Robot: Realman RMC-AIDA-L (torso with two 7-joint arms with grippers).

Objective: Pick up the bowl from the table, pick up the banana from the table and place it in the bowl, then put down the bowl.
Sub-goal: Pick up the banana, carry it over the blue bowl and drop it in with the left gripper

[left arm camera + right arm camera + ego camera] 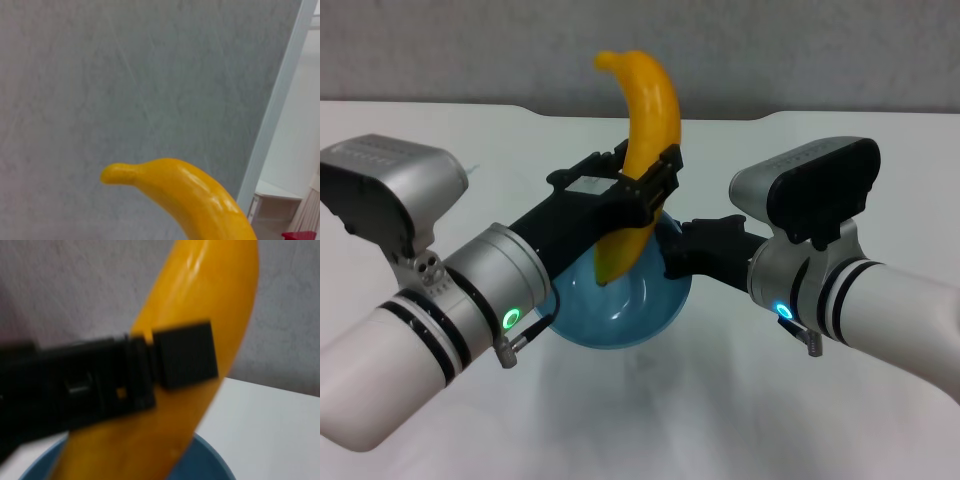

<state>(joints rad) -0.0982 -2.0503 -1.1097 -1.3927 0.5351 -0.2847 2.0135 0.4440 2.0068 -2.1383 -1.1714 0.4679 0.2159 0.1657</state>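
I note a smooth, glossy yellow-orange banana (642, 150), curved, held near upright with its lower tip above the round, deep, light-blue bowl (620, 305). My left gripper (646, 188) reaches in from the left with its black fingers clamped across the banana's middle. My right gripper (682, 252) extends from the right to the bowl's rim; its jaws are closed on the rim. The bowl appears raised above the plain white table (650, 420). I find no legible writing.
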